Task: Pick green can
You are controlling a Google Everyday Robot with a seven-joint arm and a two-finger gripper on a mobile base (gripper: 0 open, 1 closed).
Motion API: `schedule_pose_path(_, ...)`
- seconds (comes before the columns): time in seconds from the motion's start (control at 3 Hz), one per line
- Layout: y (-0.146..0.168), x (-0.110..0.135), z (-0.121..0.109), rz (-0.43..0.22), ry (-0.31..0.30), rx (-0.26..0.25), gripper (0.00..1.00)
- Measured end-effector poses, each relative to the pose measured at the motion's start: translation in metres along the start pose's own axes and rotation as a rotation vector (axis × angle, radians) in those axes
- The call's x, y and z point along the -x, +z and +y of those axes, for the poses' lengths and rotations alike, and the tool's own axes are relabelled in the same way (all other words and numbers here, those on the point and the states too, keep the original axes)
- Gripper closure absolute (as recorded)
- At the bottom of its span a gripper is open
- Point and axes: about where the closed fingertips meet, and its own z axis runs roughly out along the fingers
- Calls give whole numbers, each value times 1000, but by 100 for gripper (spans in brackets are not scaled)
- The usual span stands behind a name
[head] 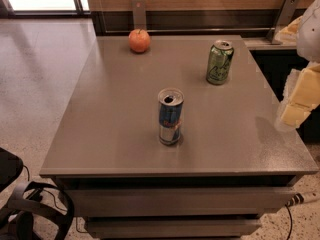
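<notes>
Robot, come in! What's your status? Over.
Hand at right edge of grey table. Light green aluminium drink can upright, far right, untouched. Slim blue-and-silver can mid-table, off the path.

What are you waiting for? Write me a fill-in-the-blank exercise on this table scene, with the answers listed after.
1. The round fruit at the far edge of the table is an ____.
2. The green can and the blue-and-silver can both stand ____.
3. The claw hangs at the picture's ____ side, off the table and apart from the green can.
4. The can nearer the claw is the ____ one.
Answers: apple; upright; right; green.
</notes>
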Motion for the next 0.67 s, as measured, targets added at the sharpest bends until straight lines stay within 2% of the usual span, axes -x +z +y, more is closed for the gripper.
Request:
schedule_pose_path(0.33, 0, 0, 0, 0, 0, 0, 0)
schedule_pose_path(0.67, 3, -5, -6, -34, 33, -20, 0)
